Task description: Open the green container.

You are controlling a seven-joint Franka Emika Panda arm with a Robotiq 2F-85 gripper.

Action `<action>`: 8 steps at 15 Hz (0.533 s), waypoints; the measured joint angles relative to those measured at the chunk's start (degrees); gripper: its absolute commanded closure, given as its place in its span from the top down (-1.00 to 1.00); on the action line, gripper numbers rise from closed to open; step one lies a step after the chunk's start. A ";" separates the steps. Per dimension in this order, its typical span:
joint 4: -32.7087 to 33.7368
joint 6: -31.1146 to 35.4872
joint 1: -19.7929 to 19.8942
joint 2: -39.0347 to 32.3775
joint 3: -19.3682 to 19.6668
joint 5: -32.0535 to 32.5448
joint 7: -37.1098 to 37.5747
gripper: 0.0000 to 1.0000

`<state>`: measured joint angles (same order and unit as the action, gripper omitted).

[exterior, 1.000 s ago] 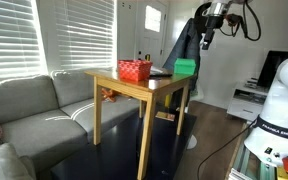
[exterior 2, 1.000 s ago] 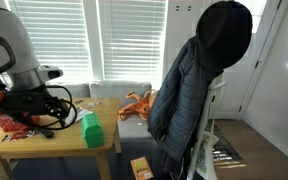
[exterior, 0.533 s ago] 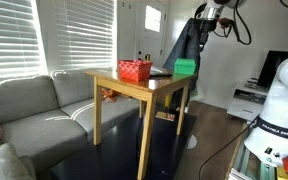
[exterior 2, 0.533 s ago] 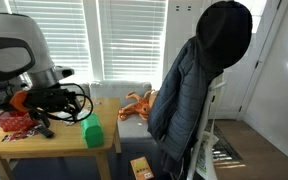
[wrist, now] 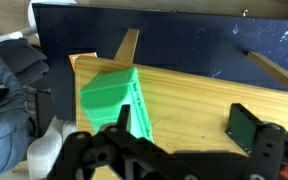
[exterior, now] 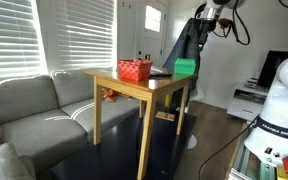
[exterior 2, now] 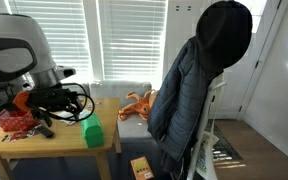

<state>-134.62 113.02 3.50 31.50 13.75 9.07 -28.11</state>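
Green container sits toward the left of my wrist view, on the wooden table close to its corner, and its lid looks shut. Left to right in that view: the dark jacket hangs beyond the table's end, then the container, then my gripper. Its 2 fingers are spread wide, 1 overlapping the container's right-hand edge and the other over bare wood. In an exterior view the red basket stands left of the container on the same tabletop, apart from it.

I judge I'm on the approach, above the container and off-centre. To do this well I'd shift toward the container until it lies between the fingers, then look for the lid's lip. I can't tell from here which side carries the hinge or catch, so I'd want that in view before committing. The container looks light and sits near the table's edge. I'd ease the lid upward rather than push sideways, or the whole thing may slide off.
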 measured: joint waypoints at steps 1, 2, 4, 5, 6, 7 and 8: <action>0.30 0.86 0.05 -0.91 0.32 0.00 0.07 1.00; 0.68 2.42 0.17 -2.16 0.71 0.02 0.08 1.00; 1.49 6.06 0.24 -5.04 1.72 0.02 -0.53 1.00; 1.85 8.04 0.24 -6.51 2.21 0.02 -1.20 1.00; 2.33 9.63 0.24 -7.98 2.66 0.00 -2.01 1.00; 2.84 11.07 0.24 -9.41 3.01 -0.03 -2.78 1.00; 3.28 12.74 0.24 -10.86 3.29 -0.04 -3.44 1.00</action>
<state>-131.35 125.75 3.74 20.63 17.05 9.02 -31.56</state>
